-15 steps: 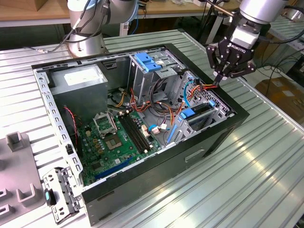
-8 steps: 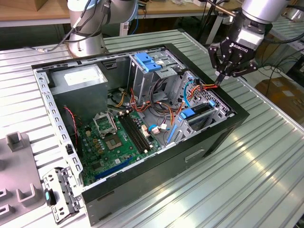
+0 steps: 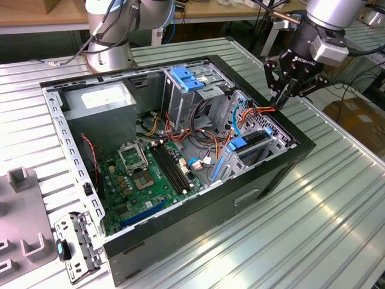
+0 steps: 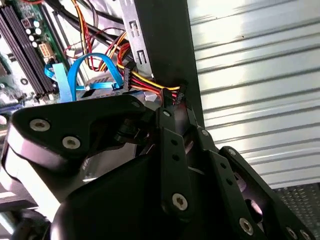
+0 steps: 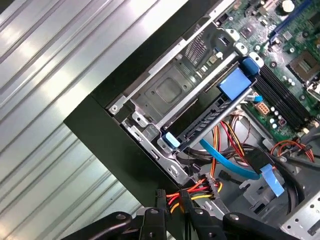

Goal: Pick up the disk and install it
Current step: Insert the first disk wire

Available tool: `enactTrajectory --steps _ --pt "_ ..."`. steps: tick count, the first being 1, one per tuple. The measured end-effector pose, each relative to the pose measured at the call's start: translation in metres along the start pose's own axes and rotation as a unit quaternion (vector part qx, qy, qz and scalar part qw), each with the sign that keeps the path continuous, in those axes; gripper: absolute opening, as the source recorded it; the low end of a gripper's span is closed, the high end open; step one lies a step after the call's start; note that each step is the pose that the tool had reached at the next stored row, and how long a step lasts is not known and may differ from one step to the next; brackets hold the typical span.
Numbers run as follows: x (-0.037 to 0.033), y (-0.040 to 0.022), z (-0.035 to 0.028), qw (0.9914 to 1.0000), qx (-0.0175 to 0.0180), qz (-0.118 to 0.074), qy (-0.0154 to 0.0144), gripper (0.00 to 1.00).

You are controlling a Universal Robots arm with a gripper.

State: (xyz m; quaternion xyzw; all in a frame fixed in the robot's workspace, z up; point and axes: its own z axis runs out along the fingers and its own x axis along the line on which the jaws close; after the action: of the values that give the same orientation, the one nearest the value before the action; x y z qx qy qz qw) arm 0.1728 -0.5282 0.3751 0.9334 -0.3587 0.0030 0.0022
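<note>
The disk (image 3: 252, 143) sits on edge in the drive cage at the case's corner on the exterior view's right, its blue bracket showing; in the first wrist view the disk (image 5: 210, 117) lies slotted in the grey cage. My gripper (image 3: 280, 103) hangs just above the case wall beside that cage. Its fingers are part open around the black connector of a red, yellow and black power cable (image 5: 200, 189), seen in both wrist views at the gripper (image 4: 172, 97) (image 5: 172, 195). A blue data cable (image 5: 227, 160) curls close by.
The open black computer case (image 3: 264, 180) lies on a ribbed metal table (image 3: 337, 198). Inside are the green motherboard (image 3: 150, 174), a grey power-supply box (image 3: 99, 99) and an upper cage with a blue latch (image 3: 186, 78). A grey fixture (image 3: 21, 180) and a loose bracket (image 3: 75, 247) lie at the exterior view's left.
</note>
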Motion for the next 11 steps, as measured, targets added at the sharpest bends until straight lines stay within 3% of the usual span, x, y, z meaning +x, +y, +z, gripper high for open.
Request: enactTrajectory --steps 3,4,5,8,11 --pt "0.0004 -0.0003 0.0003 0.99976 0.0005 -0.022 0.0006 0.25" --pt "0.0004 -0.0004 0.001 0.99955 0.0022 -0.03 0.0026 0.25" --pt "0.0004 -0.0004 0.0018 0.99947 0.0049 -0.032 0.0066 0.25" --pt "0.0004 -0.0004 0.0025 0.99916 0.006 -0.04 0.0081 0.25" --pt "0.0007 -0.0007 0.004 0.99771 0.0068 -0.067 0.0082 0.25"
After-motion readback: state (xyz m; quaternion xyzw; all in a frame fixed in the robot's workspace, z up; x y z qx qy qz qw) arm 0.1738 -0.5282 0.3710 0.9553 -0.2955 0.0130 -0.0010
